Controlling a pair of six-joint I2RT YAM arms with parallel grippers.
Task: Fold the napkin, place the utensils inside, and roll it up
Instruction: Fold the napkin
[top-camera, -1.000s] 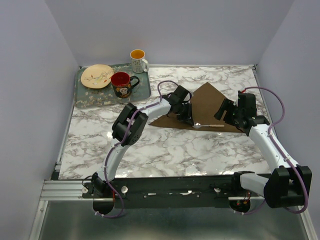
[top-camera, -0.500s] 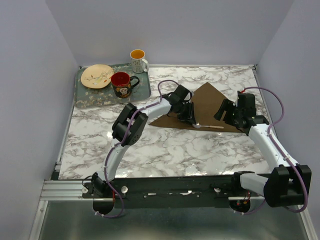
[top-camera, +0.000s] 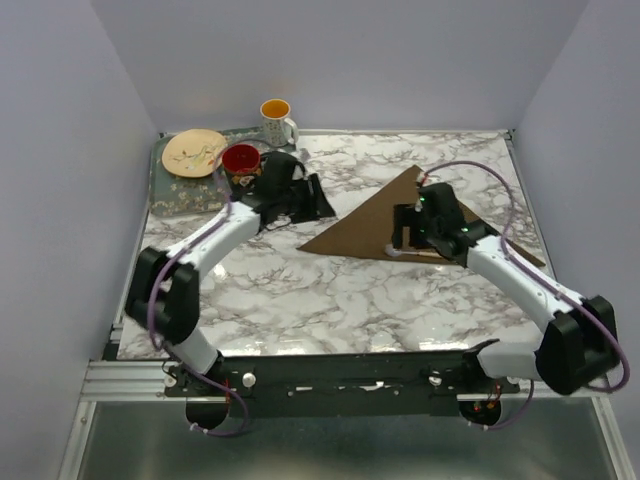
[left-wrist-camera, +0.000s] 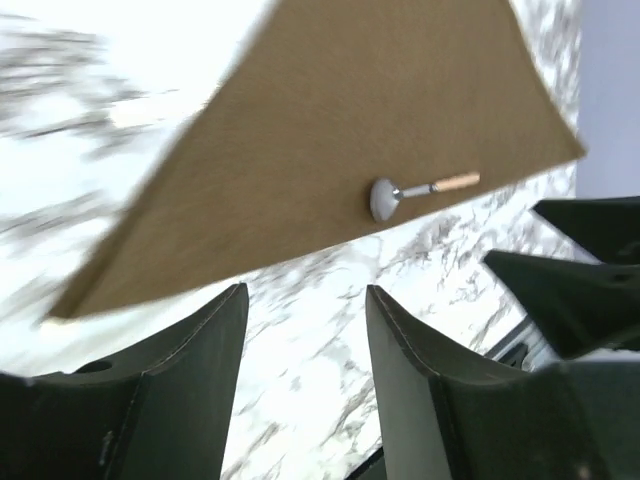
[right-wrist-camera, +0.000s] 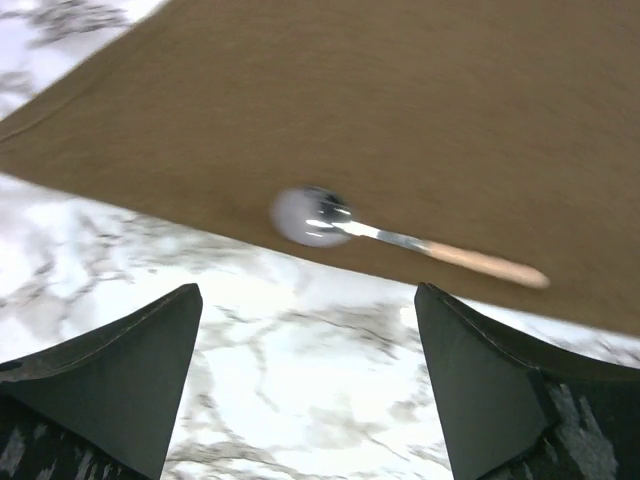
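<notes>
Right wrist: folded dark brown cloth napkin (right-wrist-camera: 420, 90) lies triangular, small silver-bowled pale-handled spoon (right-wrist-camera: 405, 241) on its near edge. Both gape empty: right gripper (right-wrist-camera: 305, 292), left gripper (left-wrist-camera: 305, 292). Picking up spoon likely next.

Left arm (top-camera: 210, 238), right arm (top-camera: 515, 278): white tubular links, black joint housings, purple cable (top-camera: 468, 166) looped alongside. Fingers (right-wrist-camera: 120, 370) dark, wedge-shaped.

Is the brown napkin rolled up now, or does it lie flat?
Flat, not rolled. The napkin lies as a flat triangle on the table, and the spoon rests uncovered on it near one edge.
</notes>
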